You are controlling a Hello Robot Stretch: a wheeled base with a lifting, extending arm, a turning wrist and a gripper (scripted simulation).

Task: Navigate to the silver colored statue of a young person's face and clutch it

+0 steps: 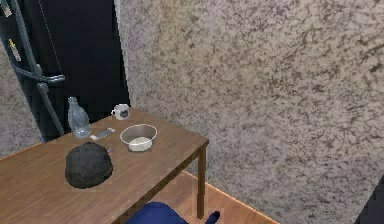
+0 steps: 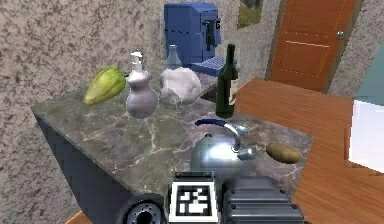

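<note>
Gripper, dark and rounded, sits low; whether it holds anything, I cannot tell. Beyond stands a rounded shiny metal kettle on a veined grey marble counter.

Sat low at the arm side view's bottom edge, before the counter's near edge: dark arm, one white marker square, dark gripper body right of it. Could not make out fingers, nor tell whether anything was held.
</note>
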